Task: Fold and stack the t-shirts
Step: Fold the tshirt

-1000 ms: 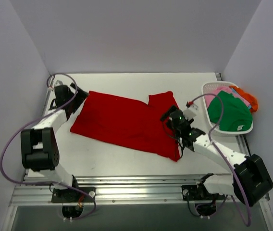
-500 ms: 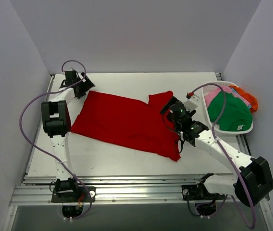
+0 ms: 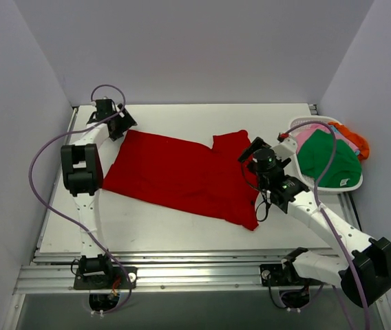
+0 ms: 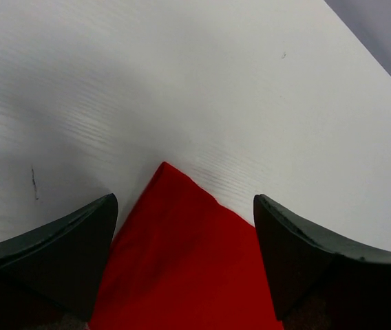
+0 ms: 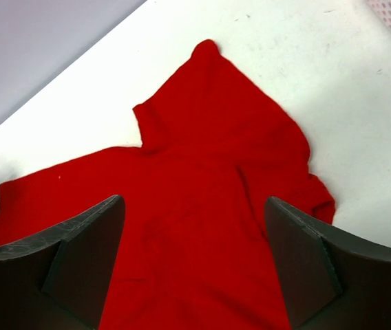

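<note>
White table (image 3: 182,118), red t-shirt (image 3: 175,173) flat, left pincer (image 4: 185,205) splayed at its corner

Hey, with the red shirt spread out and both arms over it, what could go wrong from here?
The left pincer stands open over just the far corner tip of the red t-shirt; closing there may catch too little cloth and slip. The right pincer hovers open above the rumpled sleeve side and may pinch extra layers, skewing the fold. Its arm is close to the basket and might bump it.
</note>
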